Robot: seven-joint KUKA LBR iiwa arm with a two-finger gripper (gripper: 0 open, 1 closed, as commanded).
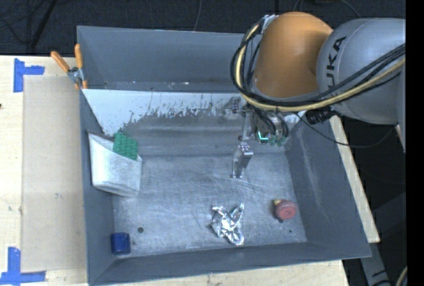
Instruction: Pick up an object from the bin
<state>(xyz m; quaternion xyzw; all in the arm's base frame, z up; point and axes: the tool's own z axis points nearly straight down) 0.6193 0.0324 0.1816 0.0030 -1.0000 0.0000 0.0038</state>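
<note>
My gripper (238, 169) hangs under the arm's orange cover, over bare bin floor in the right-middle of the bin, with nothing seen in it. The nearest thing is a crumpled silver foil-like piece (228, 223), lying below the gripper near the front wall. A small red round object (285, 210) rests to the foil's right, by the right wall. Both lie apart from the gripper.
A white folded sheet (114, 169) leans in the left corner with a green studded block (125, 145) on its top edge. A small blue cube (120, 243) sits in the front-left corner. The arm covers the bin's back right.
</note>
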